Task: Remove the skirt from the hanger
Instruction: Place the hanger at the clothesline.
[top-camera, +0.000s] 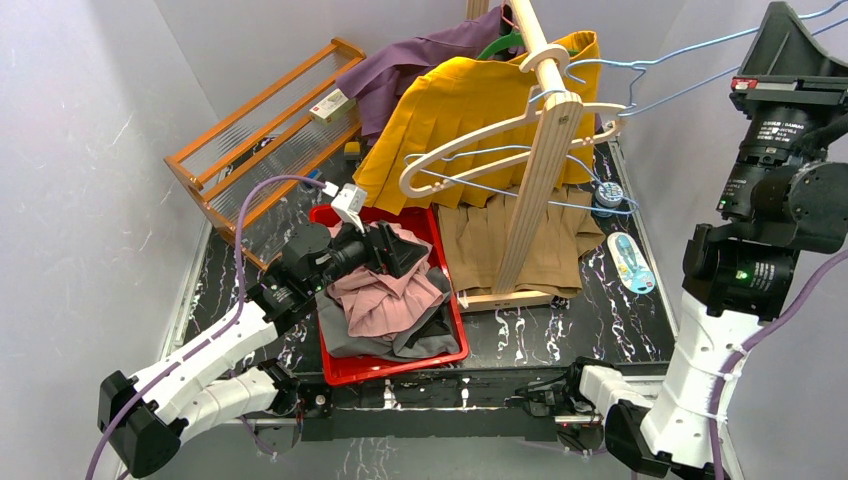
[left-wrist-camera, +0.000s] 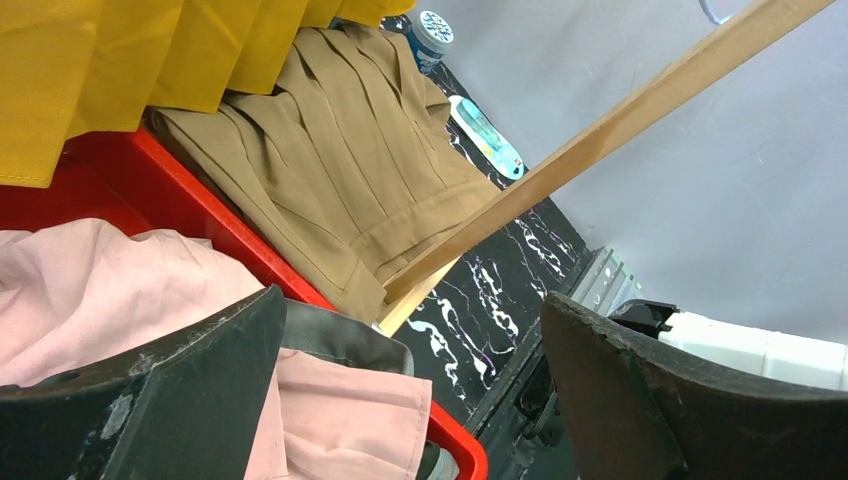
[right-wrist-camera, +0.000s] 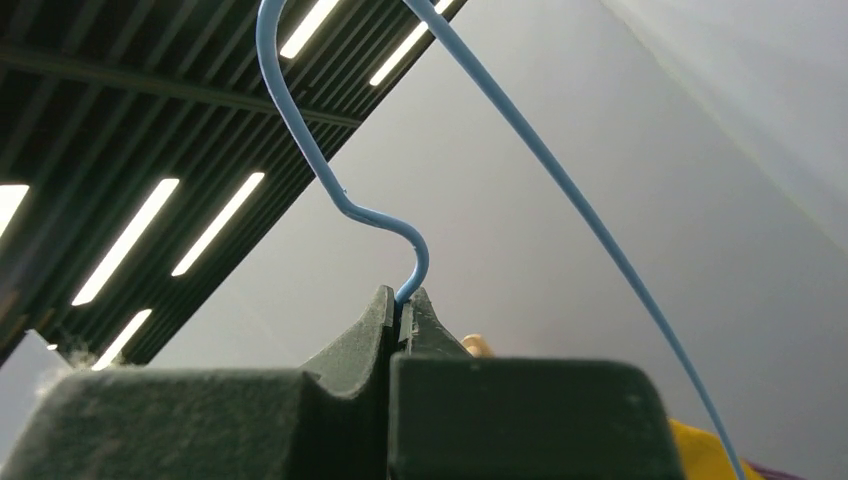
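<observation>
The pink skirt (top-camera: 375, 300) lies crumpled in the red tray (top-camera: 400, 365), on a grey garment (top-camera: 335, 335). The left gripper (left-wrist-camera: 410, 300) hovers just above the tray, jaws spread wide and empty, so the skirt rests under its own weight. High and well right of the tray, the right gripper (right-wrist-camera: 403, 300) is clenched on the blue hanger's frame, holding the seemingly bare wire clear of the cloth.

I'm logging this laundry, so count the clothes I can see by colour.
yellow skirt: 1
purple garment: 1
tan skirt: 1
pink garment: 1
grey garment: 1
Total: 5
</observation>
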